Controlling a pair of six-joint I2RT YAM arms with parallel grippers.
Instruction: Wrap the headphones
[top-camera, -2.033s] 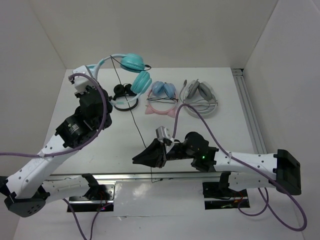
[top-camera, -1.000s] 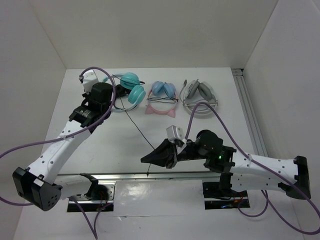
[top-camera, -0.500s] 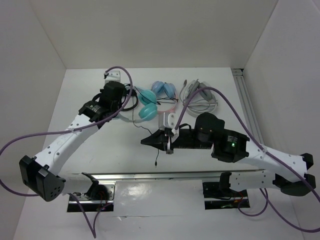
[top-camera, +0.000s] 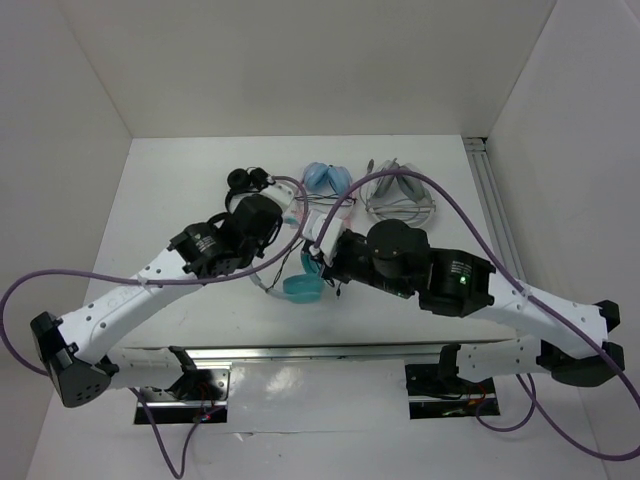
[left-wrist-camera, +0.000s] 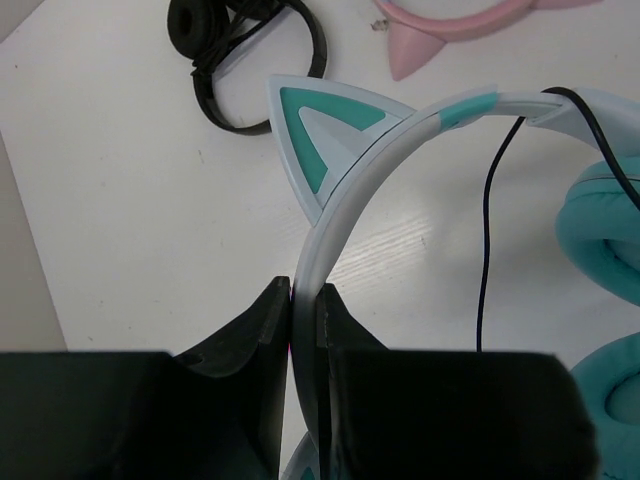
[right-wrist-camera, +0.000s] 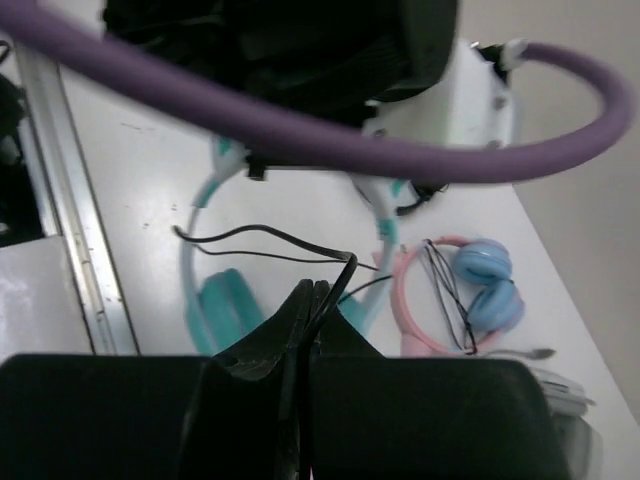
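Headphones (top-camera: 300, 286) sit low at the middle of the overhead view, between the two arms; whether the teal cups touch the desk (top-camera: 170, 200) I cannot tell. The left tool (left-wrist-camera: 303, 300) is clamped narrow on the pale headband (left-wrist-camera: 400, 140), just below a cat ear. The right tool (right-wrist-camera: 308, 295) is pinched tight on the thin black cable (right-wrist-camera: 262, 240). One strand crosses the band and the rest loops loose, so most of the winding looks left to do. A pink pair (right-wrist-camera: 482, 262) lies beyond.

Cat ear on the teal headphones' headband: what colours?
The cat ear has a teal band between a pale blue-white rim and centre. Clearest in the left wrist view.
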